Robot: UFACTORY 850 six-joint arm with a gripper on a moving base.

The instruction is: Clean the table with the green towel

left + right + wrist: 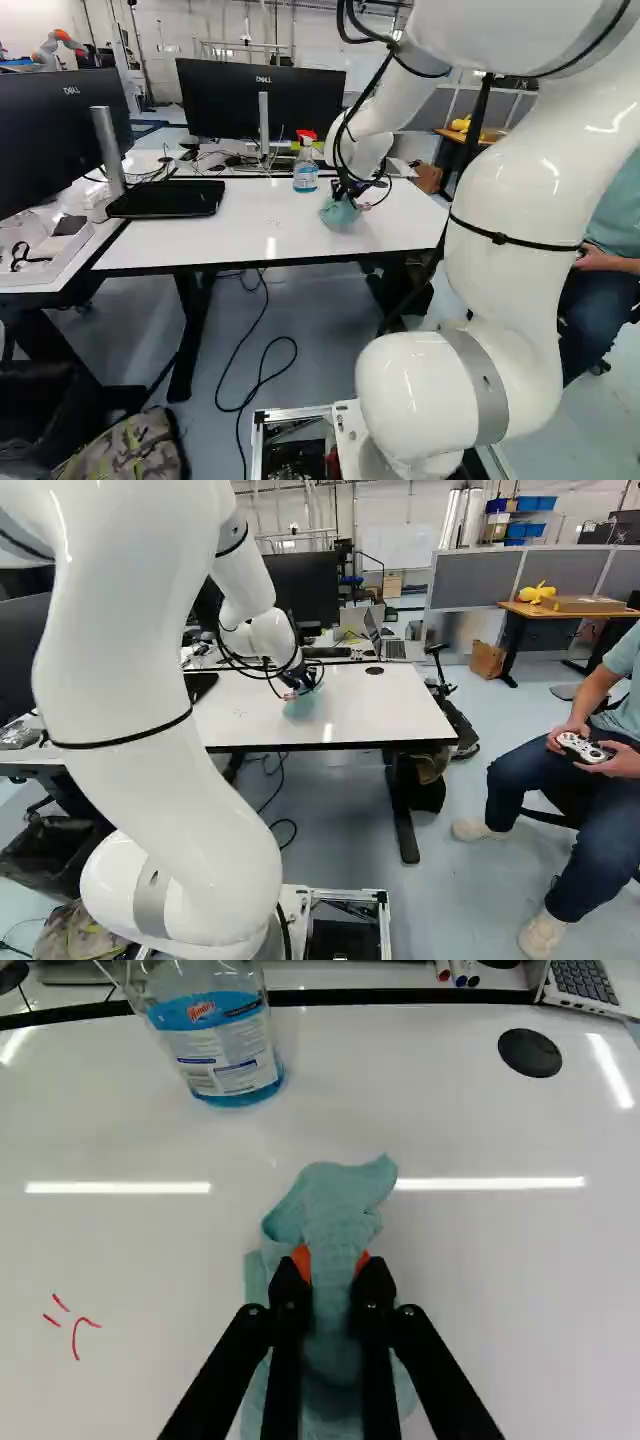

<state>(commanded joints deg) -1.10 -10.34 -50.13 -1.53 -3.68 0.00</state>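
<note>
I'm taking everything from the spray bottle (306, 165), which stands upright near the far edge of the white surface (205, 247). From where I look, the green towel (332, 1205) is nearer the arm than the bottle and off to its right, bunched up and hanging down at the surface. My gripper (346, 190) has it: in the wrist view both fingers pinch the cloth between their orange pads (302, 1261), with folds sticking out ahead of the tips. Some red marks (76, 1328) are on the surface on the bottle's near side, left of the towel. Right of the bottle I see a black disc (530, 1052) set in the surface, and past that a laptop (590, 982). A monitor (255, 100) rises behind the bottle.
</note>
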